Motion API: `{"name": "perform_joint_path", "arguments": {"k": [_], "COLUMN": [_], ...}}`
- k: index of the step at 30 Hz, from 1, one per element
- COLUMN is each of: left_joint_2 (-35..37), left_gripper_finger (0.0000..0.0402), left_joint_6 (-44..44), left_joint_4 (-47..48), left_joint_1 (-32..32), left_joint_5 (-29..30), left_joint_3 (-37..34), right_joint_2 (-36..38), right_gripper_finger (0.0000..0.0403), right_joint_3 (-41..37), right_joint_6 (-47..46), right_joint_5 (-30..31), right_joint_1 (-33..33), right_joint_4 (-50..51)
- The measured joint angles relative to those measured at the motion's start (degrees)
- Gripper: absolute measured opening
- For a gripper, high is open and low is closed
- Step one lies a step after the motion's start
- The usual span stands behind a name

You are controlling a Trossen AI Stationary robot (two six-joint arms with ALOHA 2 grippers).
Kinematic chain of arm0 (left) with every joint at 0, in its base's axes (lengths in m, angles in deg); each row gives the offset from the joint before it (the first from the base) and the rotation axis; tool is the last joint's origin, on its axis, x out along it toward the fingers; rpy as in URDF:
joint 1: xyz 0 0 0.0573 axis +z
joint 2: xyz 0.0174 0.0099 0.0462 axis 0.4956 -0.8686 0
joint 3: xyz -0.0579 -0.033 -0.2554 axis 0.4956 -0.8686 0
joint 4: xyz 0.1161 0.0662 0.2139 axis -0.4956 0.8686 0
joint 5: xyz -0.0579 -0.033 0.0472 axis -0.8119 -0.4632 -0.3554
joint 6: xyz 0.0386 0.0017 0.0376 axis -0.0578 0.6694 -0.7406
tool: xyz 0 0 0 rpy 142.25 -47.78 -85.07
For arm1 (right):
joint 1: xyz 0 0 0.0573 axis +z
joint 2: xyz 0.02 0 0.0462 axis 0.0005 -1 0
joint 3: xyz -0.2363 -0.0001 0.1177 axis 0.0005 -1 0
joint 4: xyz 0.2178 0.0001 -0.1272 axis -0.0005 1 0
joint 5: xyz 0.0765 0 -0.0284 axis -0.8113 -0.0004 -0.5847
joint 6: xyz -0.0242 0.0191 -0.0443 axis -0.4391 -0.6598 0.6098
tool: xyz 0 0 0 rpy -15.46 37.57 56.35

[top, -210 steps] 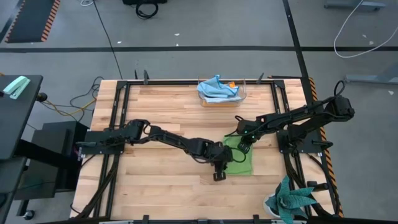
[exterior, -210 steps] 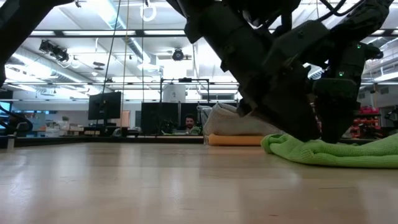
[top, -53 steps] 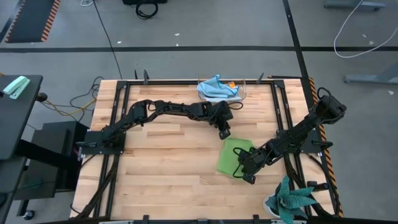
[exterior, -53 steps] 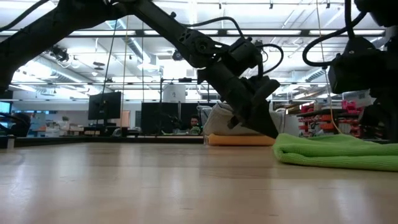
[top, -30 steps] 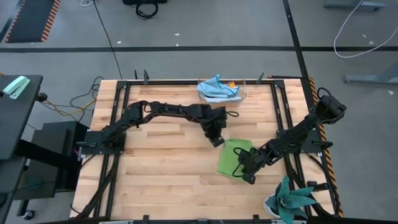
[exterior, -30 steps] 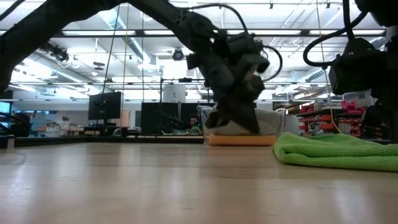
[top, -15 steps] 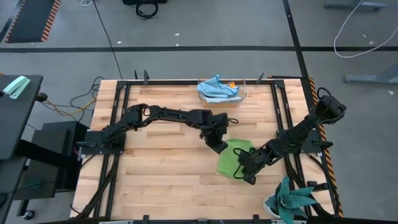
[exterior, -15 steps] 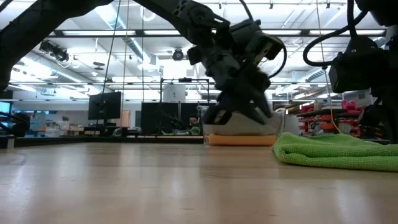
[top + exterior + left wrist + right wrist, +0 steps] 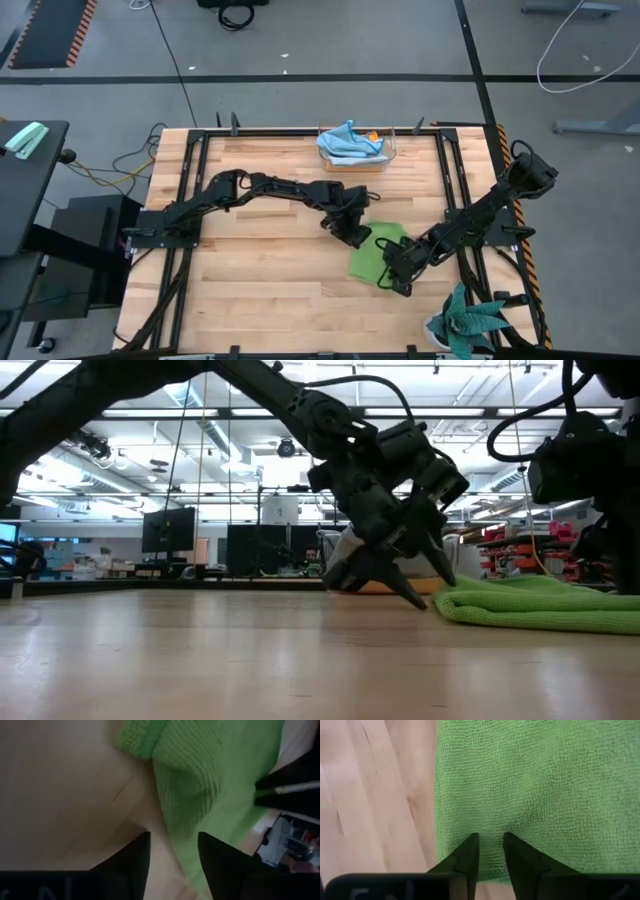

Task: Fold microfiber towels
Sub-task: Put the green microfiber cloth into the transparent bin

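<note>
High view: the lime green towel (image 9: 378, 252), folded to a rough square, lies right of the desk's (image 9: 260, 290) centre. The left hand (image 9: 357, 236) has shifted a little to the towel's far-left corner.

Low view: the towel's soft folds lie flat.

Left wrist view: fingers (image 9: 131, 857) parted, empty, over nubby weave.

Right wrist view: the right hand (image 9: 490, 851) has its fingers slightly parted on the towel's edge, gripping nothing.

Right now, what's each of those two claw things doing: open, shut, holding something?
Left tool: open, empty, at the edge of the lime green towel.
Right tool: fingers slightly apart, resting on the towel; gripping nothing.
</note>
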Motion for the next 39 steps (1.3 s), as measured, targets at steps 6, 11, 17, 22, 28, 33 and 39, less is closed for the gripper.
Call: {"name": "perform_joint_path", "arguments": {"k": [6,11,17,22,28,33,39], "left_joint_2": [-0.25,-0.44,-2.25,-3.83,-4.12,-4.19,-4.27], "left_gripper_finger": [0.0195,0.0204,0.02,0.0205,0.0193,0.0164,0.01], "left_joint_6": [1.33,4.12,6.79,7.39,5.82,4.58,2.47], "left_joint_4": [-1.61,-5.58,-8.59,-11.86,-14.94,-16.6,-18.27], "left_joint_1": [-0.06,0.01,-0.07,-0.57,-0.93,-1.06,-1.13], "left_joint_5": [-0.92,-0.64,-0.89,-2.04,-0.41,3.13,8.27], "left_joint_3": [0.06,-0.05,0.11,0.23,0.21,0.15,0.15], "right_joint_2": [0.05,0.1,0.14,0.16,0.19,0.2,0.21], "right_gripper_finger": [0.0103,0.0103,0.0103,0.0103,0.0103,0.0103,0.0103], "right_joint_3": [0.0,0.0,0.02,0.07,0.11,0.13,0.13], "right_joint_6": [1.17,1.5,1.72,1.96,2.48,2.57,2.55], "right_joint_5": [1.38,2.2,2.93,2.96,2.96,2.96,2.96], "right_joint_1": [0.04,0.02,-0.18,-0.46,-0.48,-0.5,-0.75], "right_joint_4": [-0.16,-0.25,-0.28,0.14,0.52,0.58,0.78]}}
